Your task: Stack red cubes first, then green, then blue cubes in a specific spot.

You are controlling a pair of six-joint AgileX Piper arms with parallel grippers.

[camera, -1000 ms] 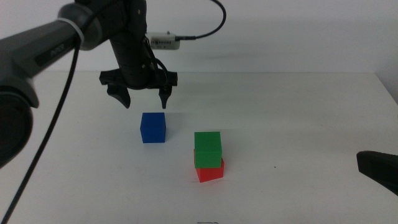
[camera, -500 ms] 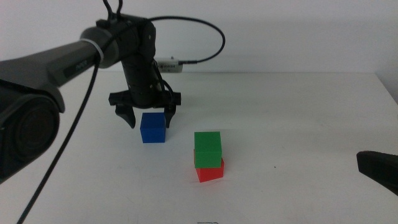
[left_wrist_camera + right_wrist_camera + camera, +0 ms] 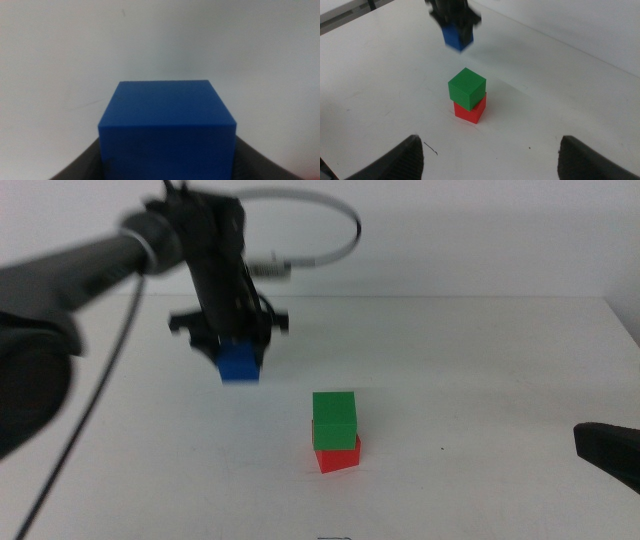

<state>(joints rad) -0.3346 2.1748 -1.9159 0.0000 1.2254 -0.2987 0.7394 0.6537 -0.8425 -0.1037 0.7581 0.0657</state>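
Left end effector (image 3: 238, 350) clamped blue cube (image 3: 239, 365) upper left of centre, raised off bench (image 3: 480, 380) to clear stack. Green cube (image 3: 334, 420) sat on red cube (image 3: 338, 454) at centre, awaiting top. Right end effector (image 3: 490, 155) spread wide, idle at lower right.

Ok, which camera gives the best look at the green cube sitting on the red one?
The right wrist view: the green cube shows top and two sides, sitting skewed on the red cube. The middle view shows it mostly front-on. The left wrist view misses it, filled by the blue cube in the left pincer.

Matte blue cube (image 3: 166, 127); matte green cube (image 3: 334, 420), matte red cube (image 3: 338, 455); smooth white table (image 3: 480, 370)
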